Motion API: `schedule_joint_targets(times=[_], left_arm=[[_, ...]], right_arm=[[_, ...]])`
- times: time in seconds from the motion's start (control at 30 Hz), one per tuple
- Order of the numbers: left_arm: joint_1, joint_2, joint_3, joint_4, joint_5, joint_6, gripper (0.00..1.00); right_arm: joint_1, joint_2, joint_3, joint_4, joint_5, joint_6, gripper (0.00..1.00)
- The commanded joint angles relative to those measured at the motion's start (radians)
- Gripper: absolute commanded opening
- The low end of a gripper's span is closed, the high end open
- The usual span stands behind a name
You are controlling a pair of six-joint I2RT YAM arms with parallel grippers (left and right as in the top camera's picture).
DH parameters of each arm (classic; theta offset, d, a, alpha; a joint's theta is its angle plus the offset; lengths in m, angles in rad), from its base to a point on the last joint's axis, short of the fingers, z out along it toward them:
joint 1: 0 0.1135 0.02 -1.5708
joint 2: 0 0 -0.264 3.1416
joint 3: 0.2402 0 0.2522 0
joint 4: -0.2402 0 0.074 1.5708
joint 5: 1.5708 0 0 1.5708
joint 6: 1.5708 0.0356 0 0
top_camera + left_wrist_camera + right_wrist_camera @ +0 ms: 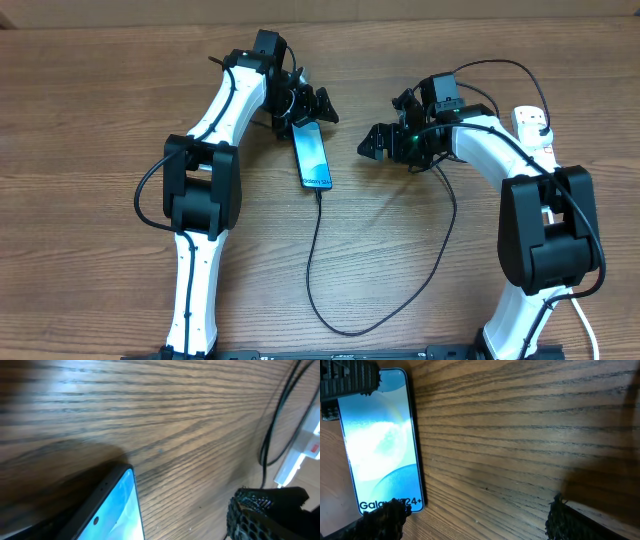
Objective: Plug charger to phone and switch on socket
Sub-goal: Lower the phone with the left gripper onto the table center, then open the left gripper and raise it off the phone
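Though apart, two tools (312, 108) (372, 142), one phone (313, 155)

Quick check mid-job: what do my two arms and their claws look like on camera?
The left arm and right arm have white tubular links, blocky black joint housings and thin black cables along them. The left claw and right claw are black, with ridged, textured fingers. A small green light glows at the right wrist.

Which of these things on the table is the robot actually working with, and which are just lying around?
In the job: phone, black charging cable, power strip.
Just there: wooden table, white cord by the right arm's base.
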Motion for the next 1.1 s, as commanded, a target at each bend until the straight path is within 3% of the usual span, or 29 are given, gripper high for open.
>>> schedule_joint_targets(times=[0.0,0.7,0.83,0.93,1.07], left_arm=[[0.002,0.051,-0.032,-0.024,-0.195,-0.051,0.91],[0.008,0.051,-0.032,-0.105,-0.299,-0.098,0.92],[0.007,0.051,-0.032,-0.111,-0.295,-0.055,0.92],[0.007,0.050,-0.031,-0.121,-0.291,-0.032,1.00],[0.008,0.042,-0.027,-0.141,-0.189,0.100,1.00]], right_arm=[[0.005,-0.035,0.001,-0.001,0.003,-0.005,0.92],[0.005,-0.035,0.001,-0.002,0.003,-0.005,0.92],[0.005,-0.035,0.001,-0.002,0.003,-0.005,0.92],[0.005,-0.035,0.001,-0.003,0.004,-0.005,0.92],[0.005,-0.035,0.001,-0.005,0.004,-0.006,0.92]])
